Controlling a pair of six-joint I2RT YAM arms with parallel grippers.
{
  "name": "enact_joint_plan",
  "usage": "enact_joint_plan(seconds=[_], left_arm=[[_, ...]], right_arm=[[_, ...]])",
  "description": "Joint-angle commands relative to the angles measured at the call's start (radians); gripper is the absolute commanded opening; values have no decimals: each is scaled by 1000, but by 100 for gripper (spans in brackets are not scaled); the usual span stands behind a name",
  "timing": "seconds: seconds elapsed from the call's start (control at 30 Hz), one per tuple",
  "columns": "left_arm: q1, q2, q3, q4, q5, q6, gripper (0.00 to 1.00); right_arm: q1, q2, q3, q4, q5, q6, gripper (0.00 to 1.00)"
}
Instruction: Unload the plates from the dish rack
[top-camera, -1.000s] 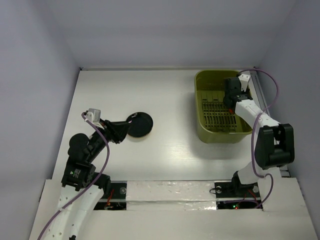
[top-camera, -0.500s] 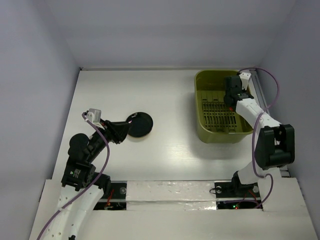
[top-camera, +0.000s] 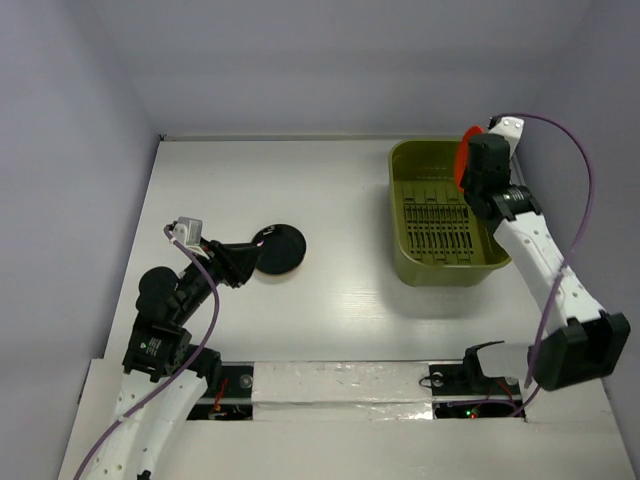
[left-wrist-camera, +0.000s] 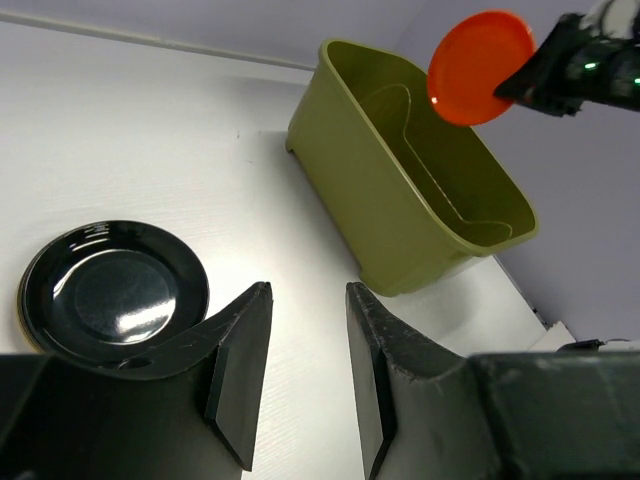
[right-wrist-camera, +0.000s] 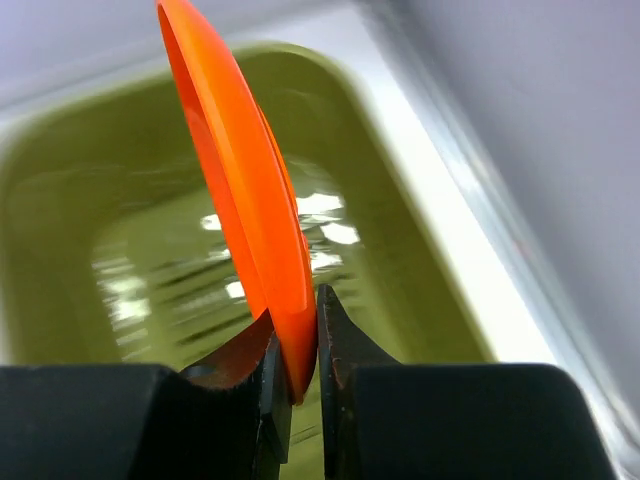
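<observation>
My right gripper (right-wrist-camera: 298, 315) is shut on the lower rim of the orange-red plate (right-wrist-camera: 235, 170) and holds it upright, on edge, above the far right of the olive-green dish rack (right-wrist-camera: 60, 200). From above, the plate (top-camera: 461, 160) and the right gripper (top-camera: 469, 173) hang over the rack (top-camera: 400, 230). The black plate (top-camera: 279, 250) lies flat on the table at the left. My left gripper (left-wrist-camera: 308, 295) is open and empty just left of the black plate (left-wrist-camera: 112, 290). A thin tan rim shows under it. The light blue plate is out of view.
The rack's slotted bottom (top-camera: 440, 225) shows no other plate. The rack (left-wrist-camera: 400, 210) and the held plate (left-wrist-camera: 480, 65) also show in the left wrist view. White walls close the table at the back and on both sides. A rail (top-camera: 520, 175) runs along the right edge.
My right gripper has risen out of the rack with the orange-red plate in it, and the right arm has stretched up. The left arm and the black plate have not moved.
</observation>
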Motion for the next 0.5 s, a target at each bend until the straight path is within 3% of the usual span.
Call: enact_joint_plan(seconds=[0.0,0.1,0.2,0.33,0.47], left_arm=[[-4,-1,9,40,0,2,33],[5,2,9,40,0,0,33],[15,6,11,40,-1,0,34],[24,19,12,36,-4,2,34],[33,22,12,34,-7,0,35]], right_arm=[[67,-125,24,78,-232,20,0],[165,-173,-68,227,-518,103,0],[307,-113,-128,414,-703,218,0],[501,110,-119,607,-757,328,0],[574,253,-77,690,-764,397,0]])
